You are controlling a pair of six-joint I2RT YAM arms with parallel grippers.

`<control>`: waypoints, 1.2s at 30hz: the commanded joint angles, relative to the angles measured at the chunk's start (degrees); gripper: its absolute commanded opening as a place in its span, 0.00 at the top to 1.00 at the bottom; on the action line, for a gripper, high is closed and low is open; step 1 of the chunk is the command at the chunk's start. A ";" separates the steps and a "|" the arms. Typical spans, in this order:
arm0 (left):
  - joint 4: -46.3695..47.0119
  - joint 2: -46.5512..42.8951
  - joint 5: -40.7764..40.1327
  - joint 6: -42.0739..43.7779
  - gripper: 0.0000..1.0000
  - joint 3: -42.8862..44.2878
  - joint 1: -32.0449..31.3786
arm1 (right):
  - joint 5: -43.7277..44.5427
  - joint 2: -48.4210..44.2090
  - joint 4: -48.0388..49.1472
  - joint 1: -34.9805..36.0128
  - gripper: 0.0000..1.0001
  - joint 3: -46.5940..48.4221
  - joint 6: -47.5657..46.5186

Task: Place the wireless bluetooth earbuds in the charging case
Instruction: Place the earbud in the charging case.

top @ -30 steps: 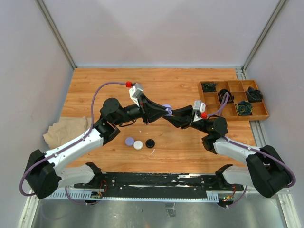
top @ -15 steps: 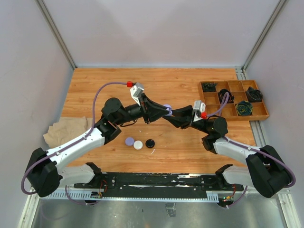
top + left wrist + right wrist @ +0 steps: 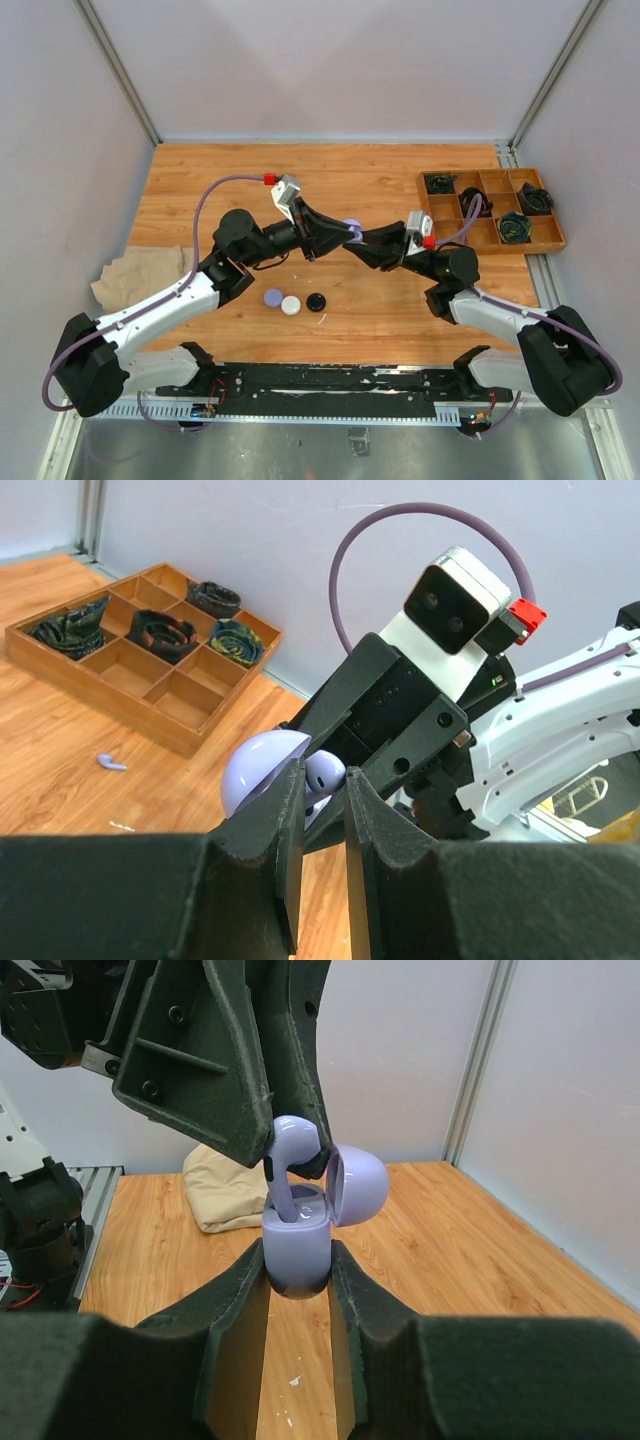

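Observation:
My right gripper (image 3: 297,1270) is shut on a lavender charging case (image 3: 297,1250), held above the table with its lid (image 3: 356,1186) open. My left gripper (image 3: 322,780) is shut on a lavender earbud (image 3: 324,775). In the right wrist view the earbud (image 3: 290,1155) has its stem down in the case's left well. In the top view both grippers meet mid-table at the case (image 3: 352,230). A second lavender earbud (image 3: 110,763) lies loose on the wood near the tray. Three closed round cases, lavender (image 3: 273,297), white (image 3: 291,306) and black (image 3: 316,301), sit near the front.
A wooden compartment tray (image 3: 489,210) with rolled-up dark cloths stands at the right edge. A beige cloth (image 3: 135,275) lies at the left edge. White walls and metal frame posts surround the wooden table (image 3: 220,190).
Both grippers stay joined at the case; the left arm's wrist has shifted very slightly. Nothing else has moved.

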 commanded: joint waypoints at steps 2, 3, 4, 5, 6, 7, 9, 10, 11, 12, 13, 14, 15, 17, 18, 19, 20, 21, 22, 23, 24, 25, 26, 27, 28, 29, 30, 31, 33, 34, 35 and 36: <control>-3.90 -0.99 -4.23 0.54 0.83 -0.75 -0.26 | 0.07 -1.86 4.53 0.00 0.99 0.26 -0.18; -4.24 -0.97 -4.49 0.58 0.82 -0.67 -0.26 | 0.06 -1.86 4.54 0.02 0.99 0.28 -0.16; -4.61 -1.04 -4.70 0.63 0.82 -0.61 -0.26 | 0.09 -1.86 4.57 0.01 0.99 0.28 -0.11; -5.09 -1.18 -5.02 0.73 0.82 -0.59 -0.26 | 0.10 -1.86 4.58 0.02 0.99 0.28 -0.03; -5.80 -1.33 -5.52 0.90 0.82 -0.51 -0.26 | 0.05 -1.93 4.61 0.02 0.99 0.28 -0.05; -6.53 -1.53 -5.97 1.12 0.82 -0.29 -0.26 | 0.04 -1.94 4.58 0.02 0.99 0.24 -0.09; -7.82 -1.69 -6.60 1.72 0.82 0.14 -0.26 | 0.04 -2.03 4.55 0.02 0.99 0.21 0.00; -8.47 -1.71 -6.95 2.03 0.82 0.44 -0.21 | 0.04 -2.04 4.61 0.00 0.99 0.28 0.06; -9.13 -1.80 -7.14 2.36 0.82 0.63 -0.25 | 0.04 -2.04 4.61 0.01 0.99 0.23 0.03; -9.64 -1.91 -7.36 2.61 0.82 0.75 -0.26 | 0.04 -2.04 4.62 -0.03 0.99 0.28 0.04; -9.89 -2.09 -7.49 2.72 0.82 0.79 -0.26 | 0.04 -2.04 4.60 0.01 0.99 0.26 0.13; -9.98 -2.12 -7.42 2.71 0.82 0.80 -0.26 | 0.04 -2.04 4.66 0.02 0.99 0.22 0.16; -10.06 -2.11 -7.24 2.81 0.81 0.83 -0.26 | 0.04 -2.04 4.60 0.02 0.99 0.19 0.22; -10.70 -1.87 -7.07 2.98 0.81 1.23 -0.26 | 0.04 -2.04 4.59 0.02 0.99 0.20 0.20; -11.22 -1.66 -7.00 3.21 0.81 1.58 -0.26 | 0.06 -2.04 4.66 0.02 0.99 0.26 0.20; -11.88 -1.58 -7.20 3.48 0.81 1.81 -0.26 | -0.03 -2.04 4.65 0.02 0.99 0.26 0.24; -12.38 -1.50 -7.54 3.58 0.81 1.95 -0.26 | -0.05 -2.04 4.72 0.02 0.99 0.17 0.23; -12.74 -1.49 -7.89 3.54 0.81 2.02 -0.26 | -0.05 -2.04 4.71 0.02 0.99 0.20 0.24; -13.03 -1.62 -8.28 3.60 0.81 2.05 -0.26 | -0.05 -2.08 4.74 0.02 0.99 0.18 0.24; -13.28 -1.66 -8.71 3.53 0.80 2.13 -0.25 | -0.13 -2.12 4.75 0.02 0.99 0.14 0.25; -13.67 -1.72 -8.99 3.57 0.80 2.27 -0.26 | -0.20 -2.12 4.73 0.00 0.99 0.17 0.24; -14.12 -1.67 -9.35 3.50 0.81 2.40 -0.26 | -0.29 -2.12 4.80 -0.03 0.99 0.18 0.16; -14.53 -1.69 -9.61 3.47 0.80 2.60 -0.26 | -0.39 -2.12 4.84 -0.01 0.99 0.20 0.13; -14.90 -1.79 -9.74 3.48 0.80 2.78 -0.26 | -0.47 -2.05 4.83 0.01 0.99 0.20 0.12; -15.30 -1.76 -9.82 3.41 0.79 2.91 -0.26 | -0.56 -1.99 4.94 0.02 0.99 0.19 0.05; -15.59 -1.75 -9.91 3.32 0.78 3.08 -0.26 | -0.70 -1.91 5.00 0.02 0.99 0.20 0.05; -15.80 -1.76 -9.82 3.24 0.77 3.24 -0.26 | -0.86 -1.82 5.09 0.01 0.99 0.19 0.06; -16.18 -1.78 -9.78 3.17 0.77 3.41 -0.26 | -1.11 -1.69 5.35 0.02 0.99 0.24 0.06; -16.92 -1.79 -10.08 2.94 0.76 3.77 -0.26 | -1.80 -1.55 5.79 0.02 0.99 0.28 -0.07; -17.25 -1.82 -10.25 2.81 0.75 3.88 -0.26 | -2.07 -1.50 5.87 0.02 0.99 0.33 -0.13; -17.47 -1.88 -10.31 2.55 0.75 3.99 -0.26 | -2.27 -1.51 5.84 -0.03 0.99 0.37 -0.32; -17.60 -1.87 -10.32 2.33 0.75 4.09 -0.26 | -2.45 -1.51 5.84 0.01 0.99 0.28 -0.49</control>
